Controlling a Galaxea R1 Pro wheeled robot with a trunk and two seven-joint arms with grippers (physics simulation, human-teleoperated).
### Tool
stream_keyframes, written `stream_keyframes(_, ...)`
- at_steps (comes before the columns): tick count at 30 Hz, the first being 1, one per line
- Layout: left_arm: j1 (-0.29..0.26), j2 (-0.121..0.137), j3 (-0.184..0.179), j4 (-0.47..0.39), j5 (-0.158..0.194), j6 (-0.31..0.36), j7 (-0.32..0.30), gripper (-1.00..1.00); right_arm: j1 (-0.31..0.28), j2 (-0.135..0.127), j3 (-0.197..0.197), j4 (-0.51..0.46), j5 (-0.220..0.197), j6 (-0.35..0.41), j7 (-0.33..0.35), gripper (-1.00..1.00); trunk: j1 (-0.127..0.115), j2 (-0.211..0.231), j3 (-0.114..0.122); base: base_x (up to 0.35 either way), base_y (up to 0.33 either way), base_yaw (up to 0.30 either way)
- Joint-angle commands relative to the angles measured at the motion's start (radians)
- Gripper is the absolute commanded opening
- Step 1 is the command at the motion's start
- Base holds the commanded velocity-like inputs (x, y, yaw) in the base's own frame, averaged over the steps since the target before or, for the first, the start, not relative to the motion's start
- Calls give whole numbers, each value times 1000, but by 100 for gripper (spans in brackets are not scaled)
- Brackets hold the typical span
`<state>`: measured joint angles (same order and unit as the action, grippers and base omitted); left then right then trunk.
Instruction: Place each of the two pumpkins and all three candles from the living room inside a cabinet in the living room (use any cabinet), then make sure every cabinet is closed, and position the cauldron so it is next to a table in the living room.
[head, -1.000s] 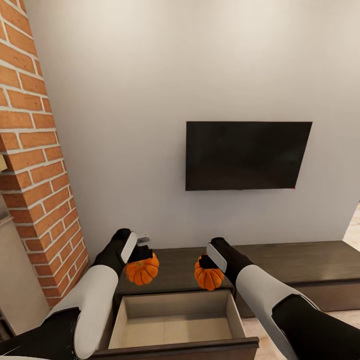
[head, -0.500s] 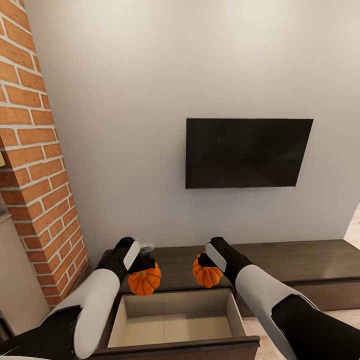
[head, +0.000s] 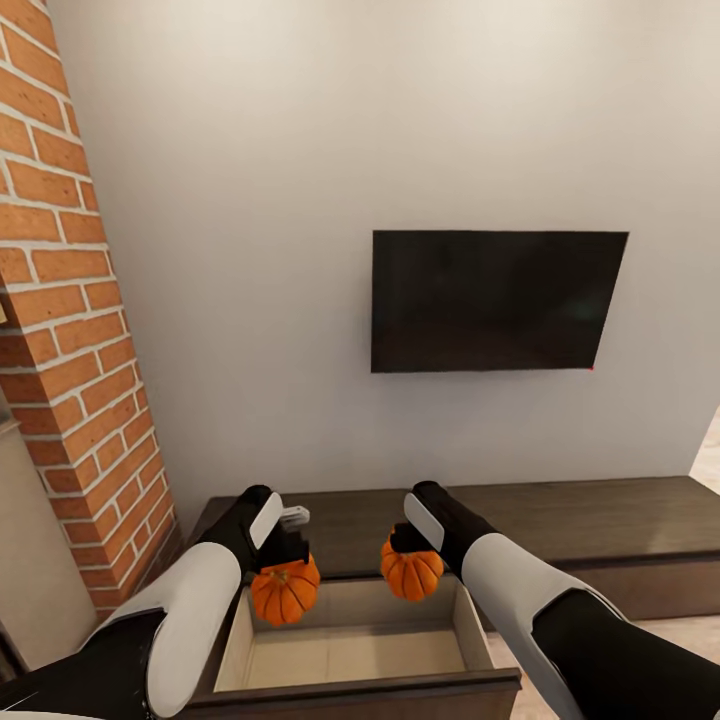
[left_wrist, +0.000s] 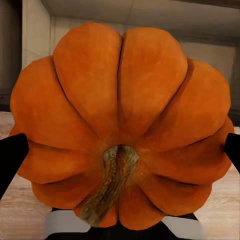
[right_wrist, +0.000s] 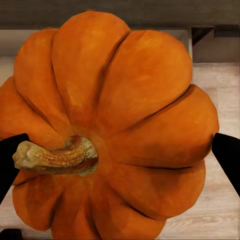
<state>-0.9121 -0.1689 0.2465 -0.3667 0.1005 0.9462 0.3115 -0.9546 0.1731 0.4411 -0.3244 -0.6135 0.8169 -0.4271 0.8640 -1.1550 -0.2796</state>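
I hold two bright-orange pumpkins over the open drawer (head: 355, 650) of the long dark-brown cabinet (head: 600, 520). My left gripper (head: 282, 560) is shut on one pumpkin (head: 285, 590) above the drawer's back left corner. My right gripper (head: 408, 548) is shut on the other pumpkin (head: 411, 571) above the drawer's back edge, right of centre. Up close, the left pumpkin (left_wrist: 122, 125) shows its brown stem, with black fingertips (left_wrist: 11, 157) at both sides. The right pumpkin (right_wrist: 112, 130) sits likewise between dark fingertips (right_wrist: 227, 155). The drawer's pale beige inside holds nothing I can see. The candles are out of view.
A red brick chimney (head: 70, 330) rises at the left, close to my left arm. A black TV (head: 495, 300) hangs on the grey wall above the cabinet. Light wood floor (head: 695, 635) shows at the right of the cabinet. A small pale part of my left gripper shows against the cabinet top.
Both grippers have come down and toward me with their pumpkins, from over the cabinet top to over the back of the open drawer. The view has tilted slightly.
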Motion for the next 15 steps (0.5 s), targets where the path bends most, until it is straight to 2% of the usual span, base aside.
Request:
stream_keyframes(1,-1,-1,3,-2,11,3,11,-100,-1,-1,6,-1,-11,3,-7,-100,4,-8,-5,0,0,0)
stream_keyframes(8,-1,-1,3,-1,12,-6,16,-100,-1,-4,4,4,-9,3,-8,-100,31,-57,-26,0,0,0)
stream_keyframes(15,-1,-2,3,-1,15,-48,15,-100,-1,-6,2,35,-9,-2,-9,-100,58,-106,-48,0,0,0)
